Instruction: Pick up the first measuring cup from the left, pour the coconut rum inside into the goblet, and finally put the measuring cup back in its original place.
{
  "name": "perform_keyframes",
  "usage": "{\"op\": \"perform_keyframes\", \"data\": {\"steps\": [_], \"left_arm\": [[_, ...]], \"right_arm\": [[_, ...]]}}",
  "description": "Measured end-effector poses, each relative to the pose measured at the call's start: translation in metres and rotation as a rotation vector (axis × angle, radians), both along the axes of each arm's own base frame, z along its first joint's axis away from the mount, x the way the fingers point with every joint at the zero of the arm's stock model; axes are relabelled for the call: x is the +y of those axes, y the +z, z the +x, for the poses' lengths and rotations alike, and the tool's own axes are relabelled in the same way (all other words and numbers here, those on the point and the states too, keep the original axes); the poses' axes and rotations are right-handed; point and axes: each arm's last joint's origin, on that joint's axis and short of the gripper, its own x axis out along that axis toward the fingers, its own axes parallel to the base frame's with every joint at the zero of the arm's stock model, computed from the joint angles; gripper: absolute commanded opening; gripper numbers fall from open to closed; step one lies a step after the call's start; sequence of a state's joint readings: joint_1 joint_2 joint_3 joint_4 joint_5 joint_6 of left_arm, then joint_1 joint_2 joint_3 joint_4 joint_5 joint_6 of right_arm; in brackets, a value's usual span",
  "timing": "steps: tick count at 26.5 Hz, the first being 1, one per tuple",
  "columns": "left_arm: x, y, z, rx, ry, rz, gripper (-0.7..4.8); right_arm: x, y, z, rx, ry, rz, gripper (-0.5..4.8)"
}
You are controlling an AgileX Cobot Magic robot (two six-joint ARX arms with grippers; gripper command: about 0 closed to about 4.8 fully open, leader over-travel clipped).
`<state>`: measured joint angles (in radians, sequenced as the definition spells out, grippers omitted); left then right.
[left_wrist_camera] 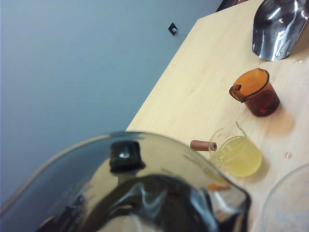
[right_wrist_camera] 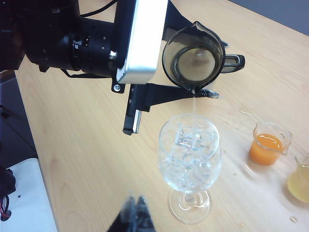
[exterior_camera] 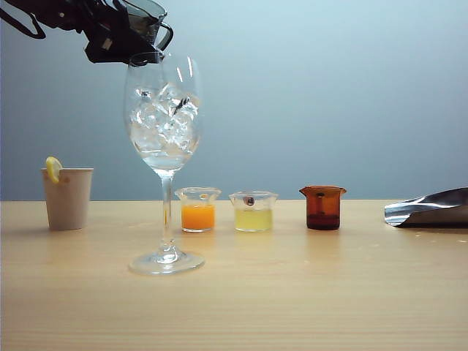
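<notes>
Clear coconut rum (right_wrist_camera: 194,105) is being poured into the goblet (right_wrist_camera: 189,154) from the first measuring cup (right_wrist_camera: 193,58), gripped by the left claw (right_wrist_camera: 186,92); its return is left; the right claw (right_wrist_camera: 135,212) looks closed, idle.

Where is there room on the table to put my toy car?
Bare wood lies in front of the row of cups, and between the brown cup and the silver scoop. It is crowded around the wine glass, where the left tool pours from the grey cup.
</notes>
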<state>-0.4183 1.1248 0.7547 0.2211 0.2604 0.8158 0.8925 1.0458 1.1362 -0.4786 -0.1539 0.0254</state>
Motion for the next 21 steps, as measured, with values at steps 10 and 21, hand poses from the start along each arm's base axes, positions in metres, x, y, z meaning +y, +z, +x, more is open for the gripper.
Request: {"op": "perform_keyframes", "data": {"steps": [10,21], "left_arm": [[0.0000,0.0000,0.0000,-0.044,-0.010,0.055,2.05],[0.0000,0.0000,0.0000,-0.097,-0.022,0.120,2.05]], "right_arm": [[0.0000,0.0000,0.0000,0.000,0.001,0.000,-0.09],[0.0000,0.0000,0.0000,0.000,0.001,0.001,-0.09]]}}
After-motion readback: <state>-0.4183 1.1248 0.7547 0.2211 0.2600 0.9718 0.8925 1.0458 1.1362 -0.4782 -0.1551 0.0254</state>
